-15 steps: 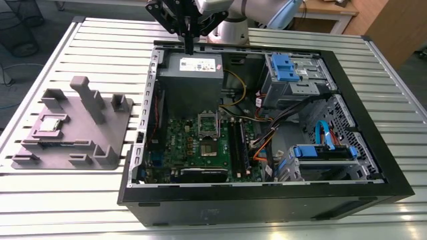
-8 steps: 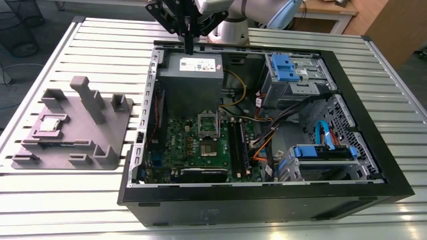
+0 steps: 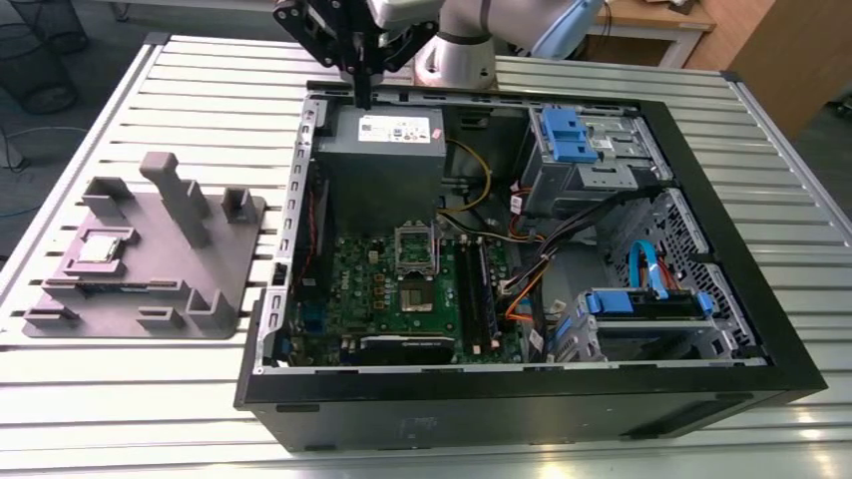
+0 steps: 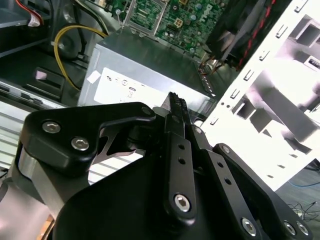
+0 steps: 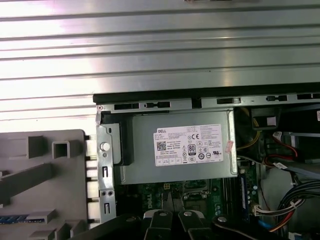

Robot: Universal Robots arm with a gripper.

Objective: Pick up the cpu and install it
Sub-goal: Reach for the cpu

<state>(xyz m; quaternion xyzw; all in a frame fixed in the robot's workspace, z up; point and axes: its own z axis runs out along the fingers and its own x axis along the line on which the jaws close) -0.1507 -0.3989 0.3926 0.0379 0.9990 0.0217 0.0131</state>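
The cpu [image 3: 104, 247], a small silver-grey square, lies on the grey fixture tray [image 3: 200, 299] at the exterior view's left, outside the computer case. My gripper [image 3: 361, 98] hangs far from it, above the power supply box [image 3: 383, 140] at the back of the open case. Its fingers are shut with nothing between them, as both wrist views show: gripper [image 4: 176, 102], gripper [image 5: 172, 202]. On the green motherboard [image 3: 386, 299] the metal socket frame [image 3: 414, 242] stands open.
The black case wall [image 3: 533, 399] rings the motherboard. Blue drive cages [image 3: 580, 135] and bundled cables [image 3: 533, 269] fill the case's right side in the exterior view. Upright blocks [image 3: 174, 195] rise from the tray. Everything rests on a ribbed metal table [image 3: 134, 389].
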